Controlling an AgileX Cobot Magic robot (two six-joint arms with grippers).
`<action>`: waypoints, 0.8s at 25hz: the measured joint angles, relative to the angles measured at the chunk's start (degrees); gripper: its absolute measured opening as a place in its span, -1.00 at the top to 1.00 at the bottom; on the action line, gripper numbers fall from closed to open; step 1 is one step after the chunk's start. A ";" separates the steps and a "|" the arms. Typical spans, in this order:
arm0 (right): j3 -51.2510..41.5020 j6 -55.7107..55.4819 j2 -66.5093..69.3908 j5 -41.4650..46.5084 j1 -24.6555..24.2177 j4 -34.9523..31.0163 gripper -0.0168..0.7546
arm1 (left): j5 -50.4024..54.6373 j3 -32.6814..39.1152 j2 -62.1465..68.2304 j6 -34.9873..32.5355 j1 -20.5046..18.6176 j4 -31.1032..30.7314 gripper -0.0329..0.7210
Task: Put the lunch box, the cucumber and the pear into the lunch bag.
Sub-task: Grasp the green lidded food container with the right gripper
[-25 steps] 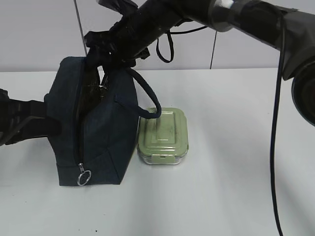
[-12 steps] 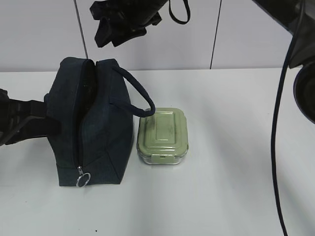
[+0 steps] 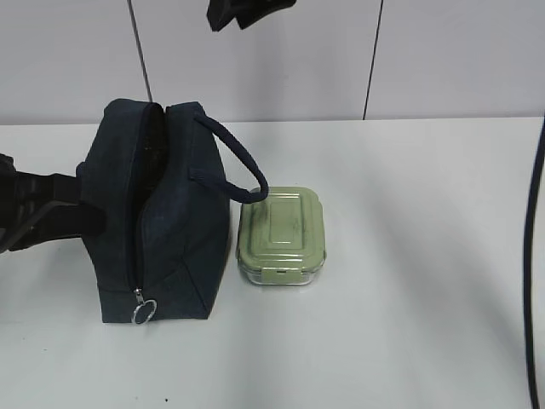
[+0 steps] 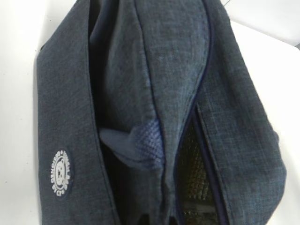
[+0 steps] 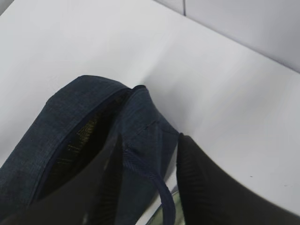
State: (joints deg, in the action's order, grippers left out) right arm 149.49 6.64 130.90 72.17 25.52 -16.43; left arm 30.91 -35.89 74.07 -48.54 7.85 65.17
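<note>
- The lunch bag (image 3: 162,213) stands on the white table (image 3: 409,256), left of the middle in the exterior view; its zipper is undone along the top and part of the near end, with the silver ring pull (image 3: 144,310) hanging low at the near end; a slit shows the dark inside
- The padded loop handle (image 3: 243,166) arches off the bag's right side, its tip over the edge of the lunch box (image 3: 282,235)
- The lunch box sits just beside the bag on its right, green lid on
- The left gripper (image 3: 81,217) is at the bag's left side, closed; the left wrist view is filled with the bag's fabric, a round white badge (image 4: 61,173) and a glint of the silvery lining (image 4: 192,187)
- The right gripper (image 5: 150,187) hangs high above the bag, jaws apart with nothing between them; only a dark piece of it shows at the top edge of the exterior view
- Cucumber and pear cannot be made out
</note>
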 joint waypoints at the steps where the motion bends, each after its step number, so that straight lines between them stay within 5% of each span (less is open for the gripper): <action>1: 0.00 -0.54 -1.06 -0.03 -0.08 1.21 0.15 | 0.00 0.00 0.00 0.00 0.00 0.00 0.95; 9: -10.68 -2.14 -13.20 0.06 -0.08 9.85 0.15 | 0.00 0.00 0.00 0.00 0.00 0.00 0.95; 20: -41.50 -6.02 -30.45 0.06 -0.08 18.42 0.17 | 0.00 0.00 0.00 0.00 0.00 0.00 0.95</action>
State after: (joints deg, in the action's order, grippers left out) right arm 107.99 0.61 100.45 72.23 25.44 2.00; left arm 30.91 -35.89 74.07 -48.54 7.85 65.17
